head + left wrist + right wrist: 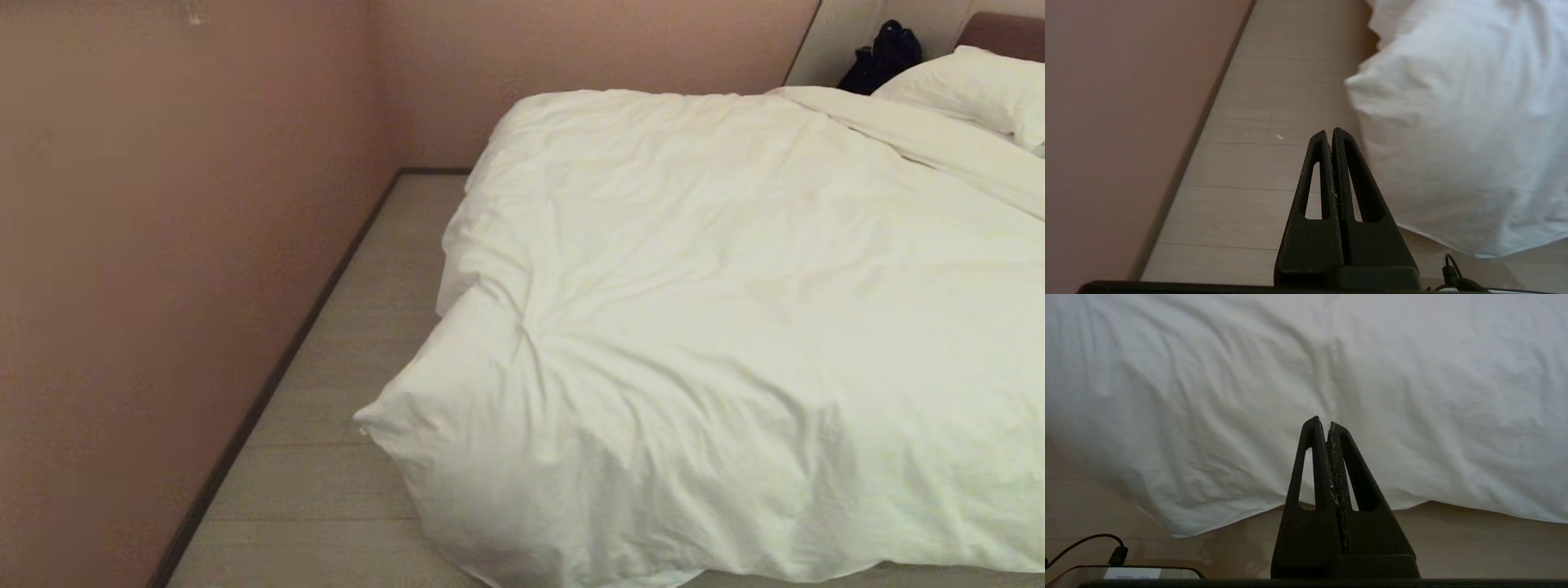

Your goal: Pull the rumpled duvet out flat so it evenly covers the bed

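1. Two grippers show only in their own wrist views; neither arm appears in the head view.
2. At the far left stands a dusty pink wall [180, 245] with a dark skirting board [269, 384] along its foot.
3. Beside it runs a strip of pale plank floor [326, 457], between the wall and the bed.
4. The left gripper [1330, 132] hangs above this floor with its two black fingers pressed together, holding nothing. It is near the duvet's hanging corner but apart from it.
5. The duvet [718, 327] lies over the bed [1008, 33], wrinkled, with creases fanning out from a pinch near its left edge. Its near left corner [384, 420] juts out past the mattress and droops towards the floor.
6. The right gripper [1327, 421] is likewise closed and empty, pointing at the duvet's draped side, whose hem hangs just above the floor.
7. At the far right, a white pillow [971, 90] rests at the head of the bed against the reddish-brown headboard.
8. A black bag [882, 53] sits behind the pillow, next to the headboard.
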Motion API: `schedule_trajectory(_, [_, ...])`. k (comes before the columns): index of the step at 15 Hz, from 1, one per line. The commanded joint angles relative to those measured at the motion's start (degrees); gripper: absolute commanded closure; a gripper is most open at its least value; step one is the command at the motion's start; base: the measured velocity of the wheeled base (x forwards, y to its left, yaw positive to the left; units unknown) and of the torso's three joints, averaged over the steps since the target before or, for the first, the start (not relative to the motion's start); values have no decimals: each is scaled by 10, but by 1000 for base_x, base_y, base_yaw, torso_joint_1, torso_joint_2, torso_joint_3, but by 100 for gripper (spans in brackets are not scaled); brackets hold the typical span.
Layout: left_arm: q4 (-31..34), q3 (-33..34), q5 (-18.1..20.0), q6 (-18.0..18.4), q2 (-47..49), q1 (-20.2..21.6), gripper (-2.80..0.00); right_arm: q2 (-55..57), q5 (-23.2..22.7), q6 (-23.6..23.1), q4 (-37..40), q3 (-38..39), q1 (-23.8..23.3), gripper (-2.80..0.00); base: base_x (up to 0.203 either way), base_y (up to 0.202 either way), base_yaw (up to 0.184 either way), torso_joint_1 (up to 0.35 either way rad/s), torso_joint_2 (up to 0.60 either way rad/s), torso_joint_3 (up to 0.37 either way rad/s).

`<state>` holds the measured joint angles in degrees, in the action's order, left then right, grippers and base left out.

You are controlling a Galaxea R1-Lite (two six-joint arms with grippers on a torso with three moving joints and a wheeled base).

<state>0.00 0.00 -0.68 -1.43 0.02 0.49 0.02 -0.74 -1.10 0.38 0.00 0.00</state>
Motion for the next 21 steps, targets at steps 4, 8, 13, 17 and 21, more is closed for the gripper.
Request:
schedule_trajectory(4, [-1, 0, 0, -1, 0, 0, 0, 0, 0, 0, 0, 0, 0, 0, 0, 197, -1, 1, 3, 1])
schedule_trajectory(8, [0, 0, 0, 0, 0, 0, 0, 0, 0, 0, 0, 0, 0, 0, 0, 198, 1, 1, 1, 3])
schedule_trajectory(13, [0, 0, -1, -1, 0, 0, 0, 0, 0, 0, 0, 0, 0, 0, 0, 194, -1, 2, 0, 1])
schedule_trajectory(17, [1, 0, 0, 0, 0, 0, 0, 0, 0, 0, 0, 0, 0, 0, 0, 62, 3, 2, 2, 0])
schedule_trajectory(21, [1, 0, 0, 0, 0, 0, 0, 0, 0, 0, 0, 0, 0, 0, -99, -1, -2, 6, 1, -3])
